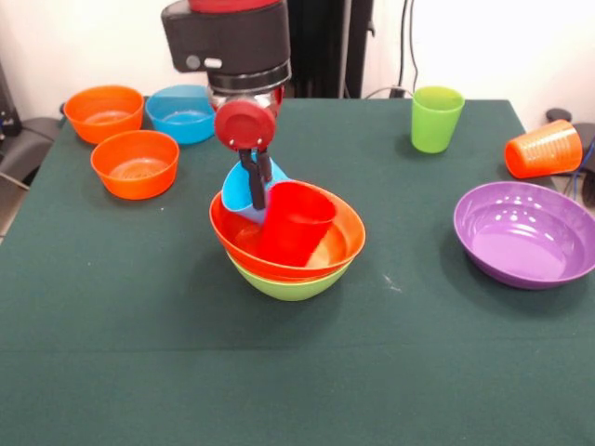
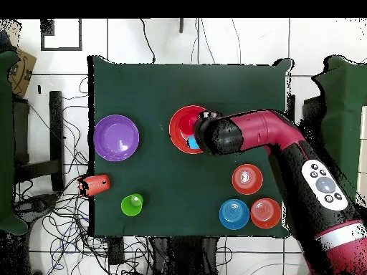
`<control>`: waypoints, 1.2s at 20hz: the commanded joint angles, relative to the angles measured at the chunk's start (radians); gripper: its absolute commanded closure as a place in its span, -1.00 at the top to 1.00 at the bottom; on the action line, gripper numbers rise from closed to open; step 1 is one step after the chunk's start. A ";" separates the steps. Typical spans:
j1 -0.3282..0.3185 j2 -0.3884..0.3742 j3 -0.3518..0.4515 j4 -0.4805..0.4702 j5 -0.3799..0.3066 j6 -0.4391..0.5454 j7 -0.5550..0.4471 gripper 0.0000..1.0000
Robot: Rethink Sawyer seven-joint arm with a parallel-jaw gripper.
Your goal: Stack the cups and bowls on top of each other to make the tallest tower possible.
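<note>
The gripper (image 1: pixel 257 178) pinches the tilted light blue plastic cup's (image 1: pixel 244 190) rim inside the glossy orange-red bowl (image 1: pixel 321 255) (red tumbler (image 1: pixel 296 223) alongside); open cloth surrounds it.

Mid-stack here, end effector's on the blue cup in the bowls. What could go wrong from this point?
The light blue cup sits tilted in the orange-red bowl, pinched by the end effector; released like this, it may settle crooked. The red cup also leans beside it, so both may jam. The orange cup lies tipped near the table edge and could roll off.

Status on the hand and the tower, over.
Hand shut on light blue cup, over tower. Red cup tilted inside. Nothing blocking.
</note>
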 commanded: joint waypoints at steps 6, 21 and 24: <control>0.063 -0.047 -0.104 0.071 0.017 0.037 0.133 1.00; 0.080 -0.144 -0.104 0.167 0.099 0.035 0.200 1.00; 0.094 -0.176 -0.110 0.210 0.127 -0.002 0.260 1.00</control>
